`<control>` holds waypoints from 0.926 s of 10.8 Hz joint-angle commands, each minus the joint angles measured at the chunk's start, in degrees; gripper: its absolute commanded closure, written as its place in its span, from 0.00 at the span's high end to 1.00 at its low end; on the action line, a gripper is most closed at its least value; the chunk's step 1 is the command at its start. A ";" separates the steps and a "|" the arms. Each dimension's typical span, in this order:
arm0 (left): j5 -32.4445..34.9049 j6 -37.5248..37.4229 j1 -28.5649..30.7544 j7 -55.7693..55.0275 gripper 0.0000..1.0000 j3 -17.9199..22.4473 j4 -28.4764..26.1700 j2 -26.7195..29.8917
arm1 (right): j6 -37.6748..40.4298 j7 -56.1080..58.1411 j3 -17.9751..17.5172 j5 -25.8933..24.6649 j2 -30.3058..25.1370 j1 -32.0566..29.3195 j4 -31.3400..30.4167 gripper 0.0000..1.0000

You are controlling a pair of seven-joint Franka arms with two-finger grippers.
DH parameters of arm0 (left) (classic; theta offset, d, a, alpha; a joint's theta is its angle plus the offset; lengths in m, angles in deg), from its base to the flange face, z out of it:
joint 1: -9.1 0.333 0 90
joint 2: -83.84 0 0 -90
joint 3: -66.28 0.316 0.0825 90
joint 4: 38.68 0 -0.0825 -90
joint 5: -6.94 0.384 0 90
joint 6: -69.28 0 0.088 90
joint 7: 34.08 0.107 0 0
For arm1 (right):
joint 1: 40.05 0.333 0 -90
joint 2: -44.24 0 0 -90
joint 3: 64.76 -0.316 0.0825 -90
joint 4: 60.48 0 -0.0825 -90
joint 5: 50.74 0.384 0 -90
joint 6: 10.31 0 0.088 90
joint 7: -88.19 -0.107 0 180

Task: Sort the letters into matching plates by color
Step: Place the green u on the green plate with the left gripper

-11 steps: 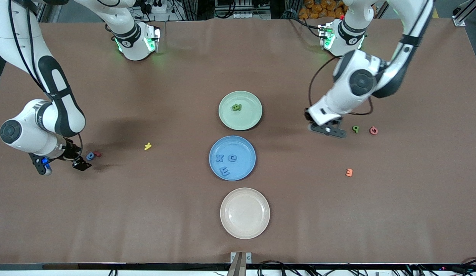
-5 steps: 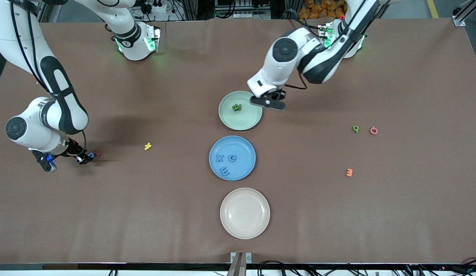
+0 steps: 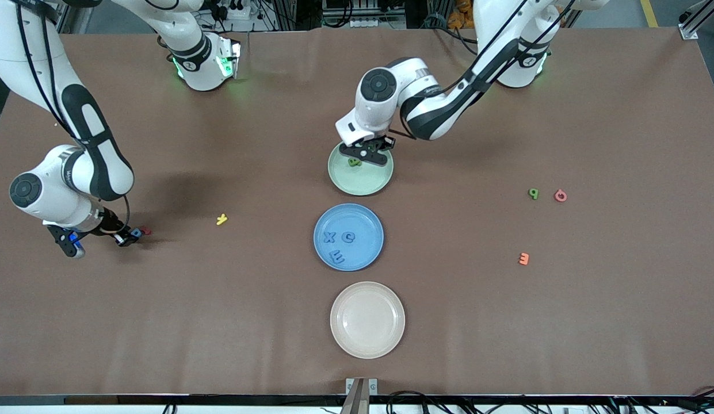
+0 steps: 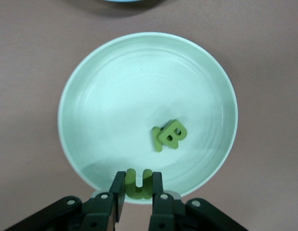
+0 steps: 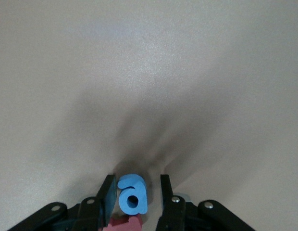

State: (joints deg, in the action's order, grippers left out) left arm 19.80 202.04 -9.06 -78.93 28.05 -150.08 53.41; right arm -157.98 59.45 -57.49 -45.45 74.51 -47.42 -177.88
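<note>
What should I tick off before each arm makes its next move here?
1. Left gripper shut on green letter U: ok.
2. U over the green plate: ok, above its rim.
3. Green letters in the plate clear of the drop: ok.
4. Right gripper around blue letter a: ok, though firm contact cannot tell.
5. Red letter touches the a: not ok, may drag.
6. Blue plate has room: ok.
</note>
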 commanded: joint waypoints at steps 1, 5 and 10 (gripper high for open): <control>2.35 -0.23 -6.01 -1.99 0.00 4.74 6.09 -6.12 | -1.91 0.97 -0.85 -0.20 -0.22 -0.72 -1.43 0.45; 2.35 -0.23 -10.84 -5.95 0.00 7.46 10.15 -9.64 | -2.62 2.01 -1.11 -0.11 -0.22 -0.63 -2.04 0.21; 2.35 -0.31 -11.99 -7.79 0.00 8.52 10.85 -10.17 | -1.92 10.33 -1.81 -0.28 -1.44 -0.72 -1.61 0.00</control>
State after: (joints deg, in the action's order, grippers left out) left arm 20.35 202.14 -20.27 -84.59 35.83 -140.77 43.89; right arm -159.94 63.51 -57.95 -45.47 74.69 -47.40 -178.64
